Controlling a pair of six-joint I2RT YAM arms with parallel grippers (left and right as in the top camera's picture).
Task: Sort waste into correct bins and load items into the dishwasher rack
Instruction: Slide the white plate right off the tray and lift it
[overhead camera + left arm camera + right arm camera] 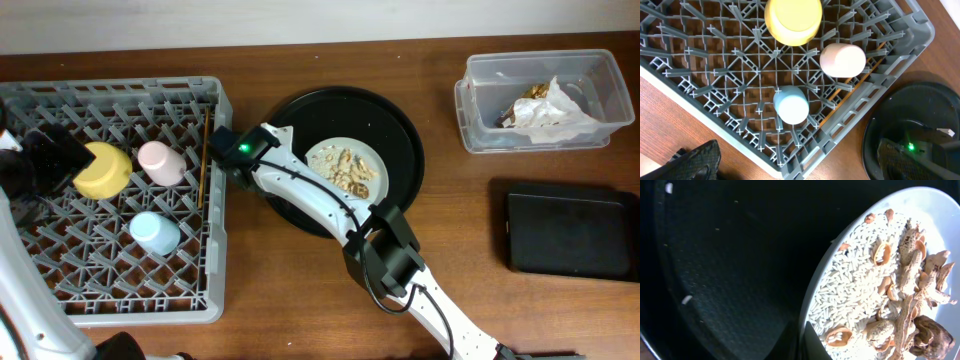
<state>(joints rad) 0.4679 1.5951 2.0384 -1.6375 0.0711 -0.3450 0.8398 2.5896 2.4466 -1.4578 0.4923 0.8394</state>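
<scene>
The pale grey plate [357, 150] lies in the round black tray [400, 120], loaded with rice and beige-brown food scraps [350, 176]. My right gripper [801, 341] is shut on the plate's rim [812, 295], one finger on each side of it. In the overhead view it is [300, 170] at the plate's left edge. The grey dishwasher rack [215, 220] holds the yellow bowl [100, 170], pink cup [160, 162], light-blue cup [155, 233] and chopsticks [205, 155]. My left gripper [795, 165] is open and empty above the rack's left edge.
A clear tub [470, 105] at the back right holds a crumpled white napkin [560, 112] and a brown-gold wrapper [530, 92]. A flat black container [570, 235] lies in front of it. The right arm stretches across the tray's front.
</scene>
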